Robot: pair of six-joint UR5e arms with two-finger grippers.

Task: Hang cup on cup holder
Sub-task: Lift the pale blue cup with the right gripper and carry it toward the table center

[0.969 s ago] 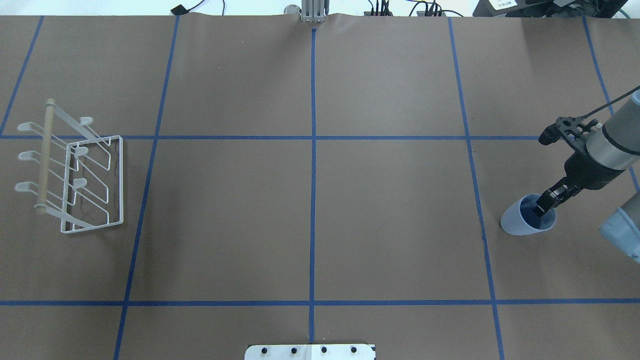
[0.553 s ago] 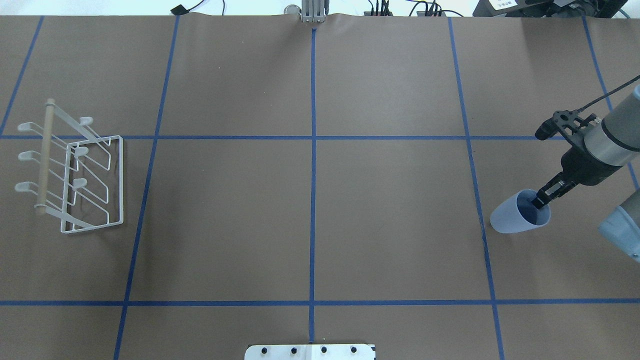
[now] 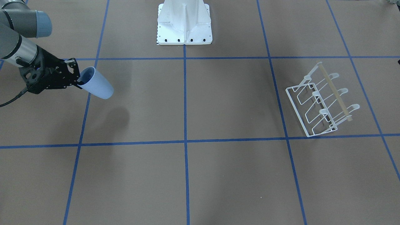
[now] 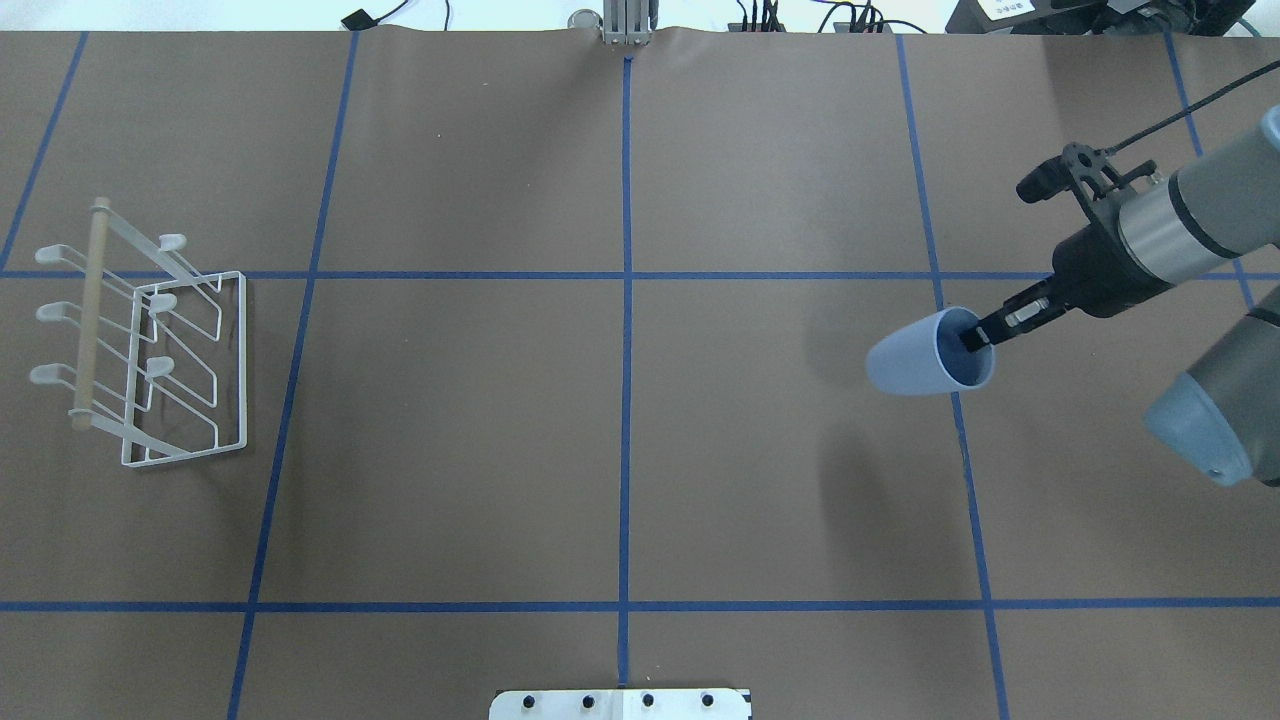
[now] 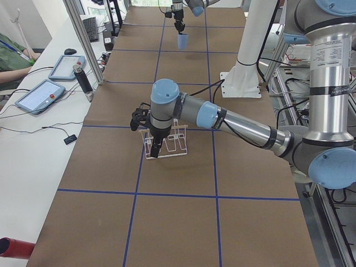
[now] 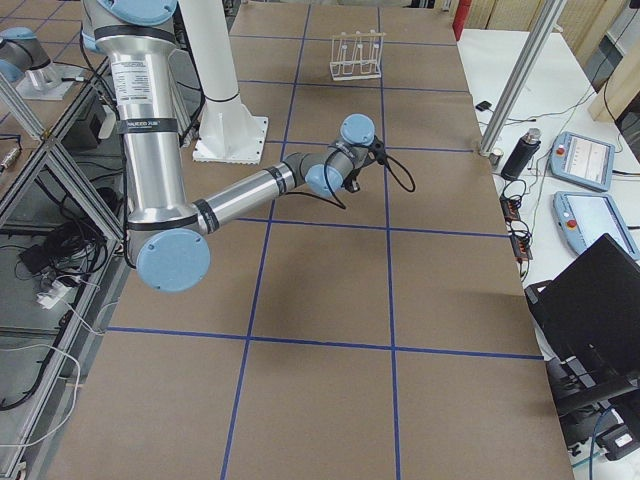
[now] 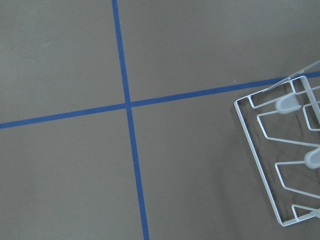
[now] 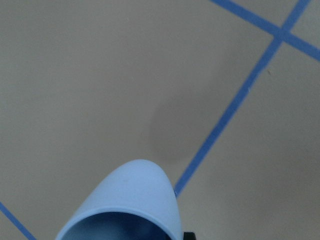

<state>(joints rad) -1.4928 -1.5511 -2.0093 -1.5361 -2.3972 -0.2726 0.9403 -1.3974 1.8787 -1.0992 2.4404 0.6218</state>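
Observation:
My right gripper point(image 4: 975, 338) is shut on the rim of the pale-blue cup point(image 4: 915, 355), with one finger inside. The cup hangs above the table, tilted but still more upright than lying, base toward the table's middle. It also shows in the front-facing view point(image 3: 97, 84) and the right wrist view point(image 8: 135, 200). The white wire cup holder point(image 4: 88, 310) with a wooden rod stands far off at the table's left end point(image 3: 334, 92). My left gripper point(image 5: 156, 149) hovers by the holder; I cannot tell whether it is open. The left wrist view shows part of the holder and the taped paper.
Brown table paper carries a blue tape grid. The white robot base plate point(image 3: 184, 28) sits at the robot's edge. The cup's shadow point(image 4: 860, 480) lies on the paper. Tablets point(image 5: 41, 94) and cables lie on the side bench.
My right gripper has lifted the cup off the table and carried it left toward the middle and farther from the robot. The cup has tipped closer to horizontal. The holder has not moved.

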